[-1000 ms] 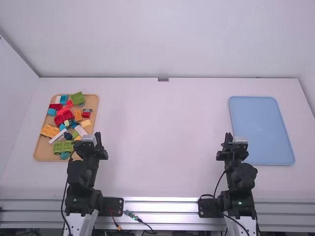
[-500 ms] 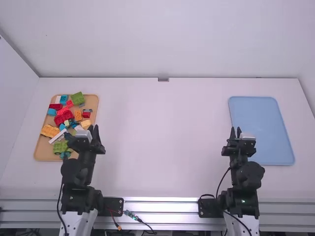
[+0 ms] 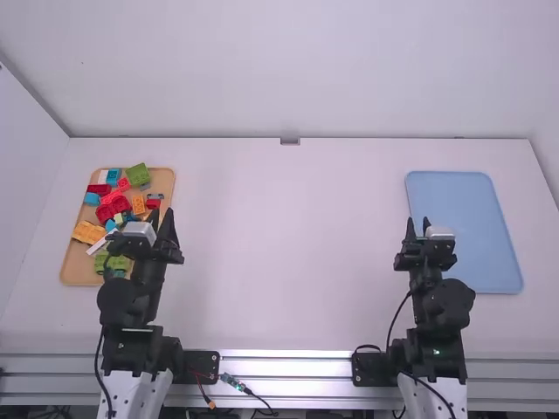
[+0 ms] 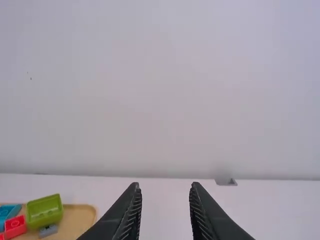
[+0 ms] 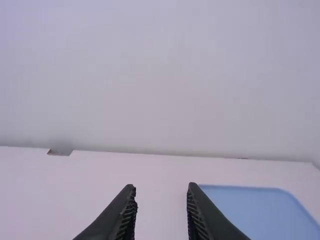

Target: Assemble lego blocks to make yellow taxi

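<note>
My left gripper is raised over the near right part of the wooden tray, open and holding nothing. In the left wrist view the left gripper has a wide gap between its fingers. Mixed blocks lie on that tray: a yellow-orange block, an orange block, a green block, red blocks and a white bar. My right gripper stands near the left edge of the blue tray. In the right wrist view the right gripper is open with nothing between its fingers.
The white table stretches between the two trays. A white wall closes off its far side, with a small grey bracket at the far edge. Cables lie by the metal rail at the near edge.
The left gripper has opened and moved slightly left and away, with its arm rising over the tray. The right gripper has opened and shifted right and away. The blocks have not moved.
</note>
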